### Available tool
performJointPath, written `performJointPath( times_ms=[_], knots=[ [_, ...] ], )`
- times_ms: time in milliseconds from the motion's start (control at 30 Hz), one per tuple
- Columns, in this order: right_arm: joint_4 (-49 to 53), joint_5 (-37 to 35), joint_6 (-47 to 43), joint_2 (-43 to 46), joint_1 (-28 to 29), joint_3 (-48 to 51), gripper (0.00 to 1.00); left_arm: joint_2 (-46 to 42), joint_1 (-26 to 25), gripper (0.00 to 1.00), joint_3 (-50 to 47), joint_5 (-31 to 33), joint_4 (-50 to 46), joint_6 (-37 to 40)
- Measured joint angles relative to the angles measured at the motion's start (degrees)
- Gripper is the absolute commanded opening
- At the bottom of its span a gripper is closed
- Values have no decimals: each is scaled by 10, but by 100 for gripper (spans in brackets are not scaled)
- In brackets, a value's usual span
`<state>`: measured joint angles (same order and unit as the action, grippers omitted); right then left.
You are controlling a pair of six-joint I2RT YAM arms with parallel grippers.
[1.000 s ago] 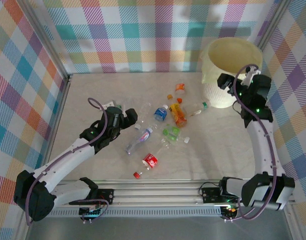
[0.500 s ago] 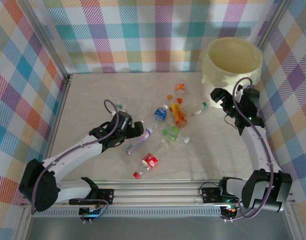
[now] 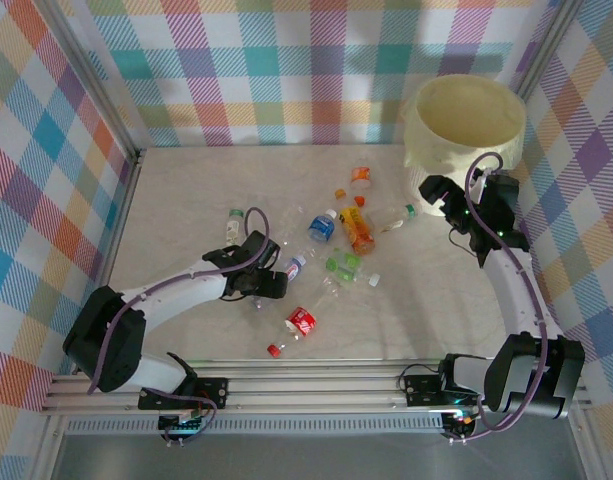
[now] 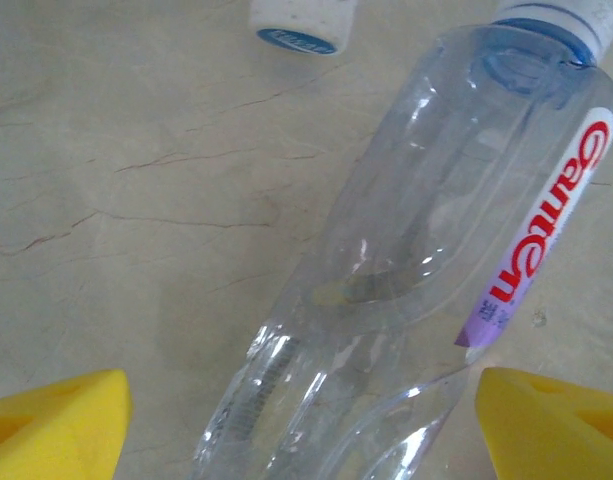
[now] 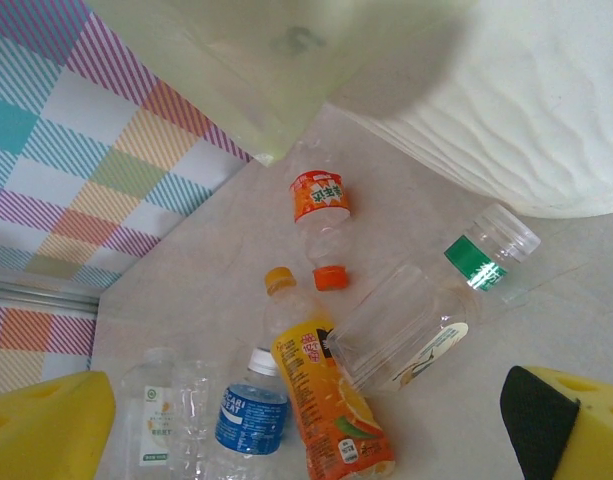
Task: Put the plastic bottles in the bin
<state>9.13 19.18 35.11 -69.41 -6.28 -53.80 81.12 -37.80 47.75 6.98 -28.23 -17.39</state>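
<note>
A clear crushed bottle (image 4: 416, 250) with a red-lettered label lies flat on the table between the yellow fingertips (image 4: 51, 420) of my left gripper (image 4: 306, 430), which is open around it; that gripper (image 3: 276, 283) sits low at the bottle (image 3: 286, 270). The cream bin (image 3: 426, 140) stands at the back right. My right gripper (image 3: 433, 195) hangs open just in front of it, holding nothing. Below it lie a green-capped clear bottle (image 5: 426, 320), an orange juice bottle (image 5: 331, 400), a blue-labelled bottle (image 5: 251, 420) and a small orange-labelled one (image 5: 319, 200).
Nearer the front lie a red-labelled bottle (image 3: 302, 321) with a red cap (image 3: 274, 350) and a crushed green bottle (image 3: 343, 265). A clear bottle (image 3: 234, 222) rests behind the left arm. Checked walls close the table on three sides.
My left gripper has swung toward the front and down onto the clear bottle. My right gripper dropped from beside the bin's rim to in front of its base, then held still.
</note>
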Motion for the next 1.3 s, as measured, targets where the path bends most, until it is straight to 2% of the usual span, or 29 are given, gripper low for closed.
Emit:
performJointPath(
  times_ms=[267,500,733,1100,1300],
  knots=[
    [0,0,-4,0,0,0,100,42,0,78,-14,-25,31,37],
    [0,14,-4,-1,0,-3,100,66,-1,58,-22,-37,66,38],
    [-7,48,-12,-1,2,-3,100,50,-1,44,-42,-35,101,20],
    [-40,120,-42,18,32,-3,100,-11,-1,40,-28,-51,115,-11],
    [-39,159,-47,18,56,-19,100,-31,-1,40,23,-120,197,-40]
  ],
)
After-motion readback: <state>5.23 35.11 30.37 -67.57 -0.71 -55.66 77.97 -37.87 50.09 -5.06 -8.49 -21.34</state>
